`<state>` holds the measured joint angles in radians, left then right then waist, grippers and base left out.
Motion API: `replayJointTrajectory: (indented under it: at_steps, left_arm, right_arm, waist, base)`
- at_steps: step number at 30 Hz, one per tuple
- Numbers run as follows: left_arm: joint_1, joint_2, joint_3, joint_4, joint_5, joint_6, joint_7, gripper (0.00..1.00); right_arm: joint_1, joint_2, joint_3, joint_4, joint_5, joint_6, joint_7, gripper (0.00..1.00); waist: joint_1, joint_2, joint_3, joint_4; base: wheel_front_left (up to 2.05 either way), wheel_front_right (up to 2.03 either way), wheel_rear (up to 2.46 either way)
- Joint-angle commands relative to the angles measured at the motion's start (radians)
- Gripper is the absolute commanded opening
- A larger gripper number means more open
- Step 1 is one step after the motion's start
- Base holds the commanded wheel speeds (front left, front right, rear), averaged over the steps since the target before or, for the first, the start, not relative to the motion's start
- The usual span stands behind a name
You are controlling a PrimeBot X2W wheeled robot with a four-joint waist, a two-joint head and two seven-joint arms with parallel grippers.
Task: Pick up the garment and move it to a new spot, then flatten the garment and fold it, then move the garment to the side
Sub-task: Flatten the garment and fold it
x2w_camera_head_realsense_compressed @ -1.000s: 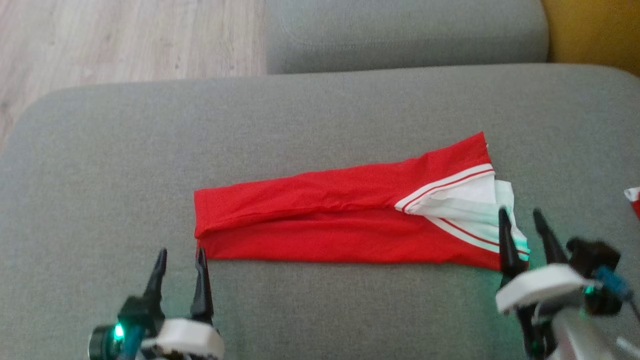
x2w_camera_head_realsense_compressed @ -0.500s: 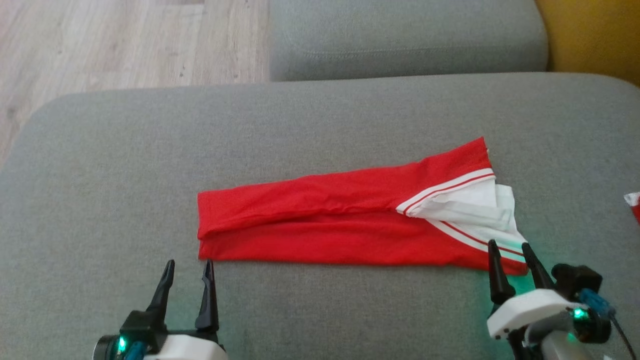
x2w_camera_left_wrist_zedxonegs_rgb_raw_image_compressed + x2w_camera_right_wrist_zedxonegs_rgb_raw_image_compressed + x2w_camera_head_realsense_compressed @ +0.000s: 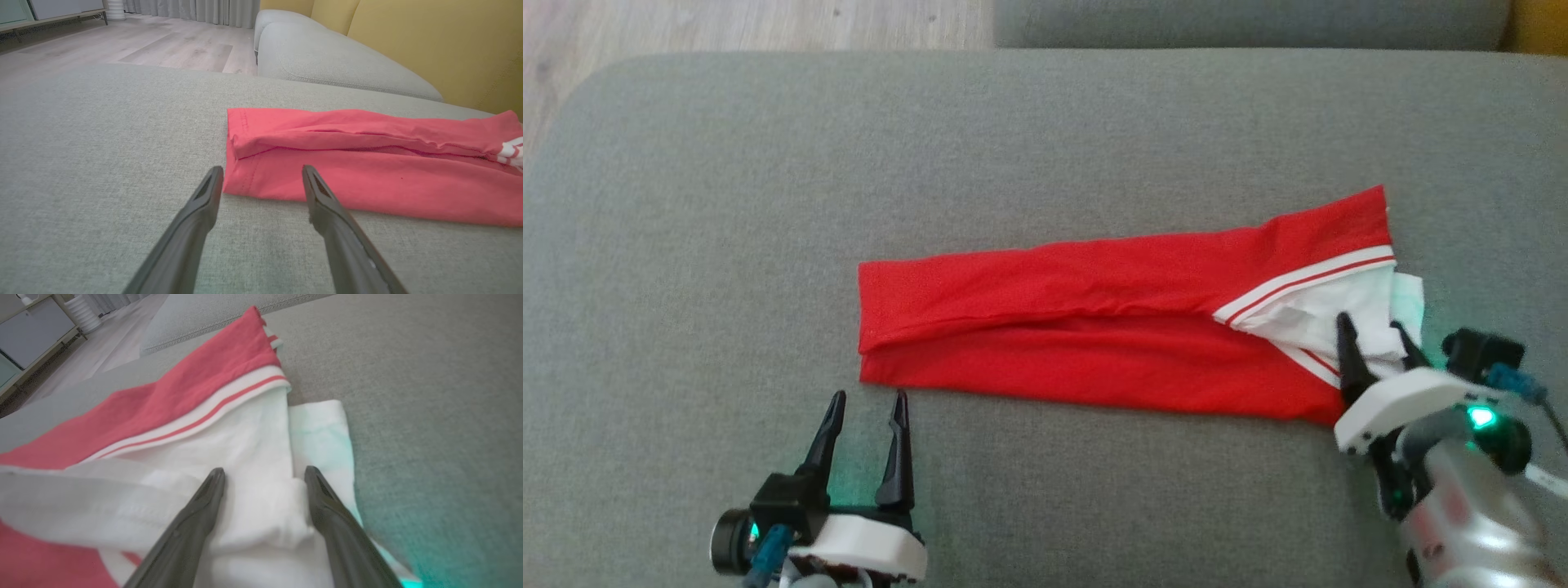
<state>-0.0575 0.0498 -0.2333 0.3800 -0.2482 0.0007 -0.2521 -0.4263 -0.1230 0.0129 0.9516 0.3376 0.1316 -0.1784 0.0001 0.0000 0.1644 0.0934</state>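
Quick update from the remote seat. The garment [image 3: 1094, 327] is lying on the big grey cushion [image 3: 727, 204], folded into a long red strip that runs left to right. Its white, striped end is on my right and a bit rumpled.

The left gripper [image 3: 868, 396] sits low at the near-left corner of the strip, with the fingers pointing away from me and slightly to the right. They're spread wide with nothing in them. In the left wrist view the tips frame the hemmed corner, just short of the cloth edge. I honestly can't tell if they're touching the cushion or floating a hair above it.

The right gripper [image 3: 1370, 322] comes in from the lower right, forearm angled up and inward, with a green light [image 3: 1482, 418] glowing on the wrist. Its fingers are also spread wide, and both tips are over the white fabric at the right end. The right wrist view shows a bunched white fold between the two fingers, but they aren't pinched on it. There's contact or close to it, I can't say which.

Wood floor [image 3: 727, 24] shows past the far-left edge of the cushion.
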Motion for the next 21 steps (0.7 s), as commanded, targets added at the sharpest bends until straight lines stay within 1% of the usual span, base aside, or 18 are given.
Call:
replayJointTrajectory:
  at_steps: [1,7,10,11,12,13,16,17,21]
  left_arm:
    - [-0.039,0.001,0.021,-0.025,-0.007,0.009,-0.010,1.00]
    - [-0.048,0.001,0.017,-0.023,-0.015,0.015,-0.010,1.00]
    - [-0.052,0.001,0.011,-0.021,-0.018,0.017,-0.010,1.00]
    - [-0.054,0.001,0.008,-0.021,-0.020,0.019,-0.010,1.00]
    - [-0.056,0.001,0.006,-0.020,-0.021,0.020,-0.010,1.00]
    - [-0.058,0.001,0.003,-0.019,-0.022,0.020,-0.010,1.00]
    - [-0.063,0.001,0.000,-0.015,-0.025,0.021,-0.010,1.00]
    - [-0.063,0.001,-0.001,-0.011,-0.025,0.021,-0.010,1.00]
    - [-0.059,0.001,0.005,-0.004,-0.025,0.019,-0.010,1.00]
  right_arm:
    - [-0.019,-0.008,0.012,0.022,0.003,-0.001,-0.001,1.00]
    - [-0.039,0.000,-0.002,0.096,0.017,-0.001,-0.018,1.00]
    - [-0.050,0.013,0.016,0.125,0.035,-0.001,-0.005,1.00]
    - [-0.052,0.019,0.027,0.131,0.043,-0.001,0.004,0.71]
    - [-0.053,0.025,0.041,0.132,0.055,-0.001,0.013,0.13]
    - [-0.053,0.030,0.053,0.134,0.069,-0.001,0.022,0.00]
    - [-0.050,0.036,0.081,0.123,0.114,-0.001,0.022,0.00]
    - [-0.050,0.026,0.088,0.113,0.139,-0.001,-0.001,0.00]
    - [-0.057,-0.024,0.084,0.091,0.166,-0.001,-0.054,0.00]
  waist:
    - [-0.0001,0.0000,0.015,0.010]
    - [-0.0001,0.0000,0.027,0.012]
    - [-0.0001,0.0000,0.031,0.011]
    - [-0.0001,0.0000,0.031,0.011]
    - [-0.0001,0.0000,0.031,0.010]
    - [-0.0001,0.0000,0.032,0.010]
    - [-0.0001,0.0000,0.028,0.009]
    - [-0.0001,0.0000,0.022,0.009]
    - [-0.0001,0.0000,0.003,0.007]
  base:
    - [0.00,0.00,0.00]
    - [0.00,0.00,0.00]
    - [0.00,0.00,0.00]
    - [0.00,0.00,0.00]
    - [0.00,0.00,0.00]
    - [0.00,0.00,0.00]
    - [0.00,0.00,0.00]
    - [0.00,0.00,0.00]
    - [0.00,0.00,0.00]
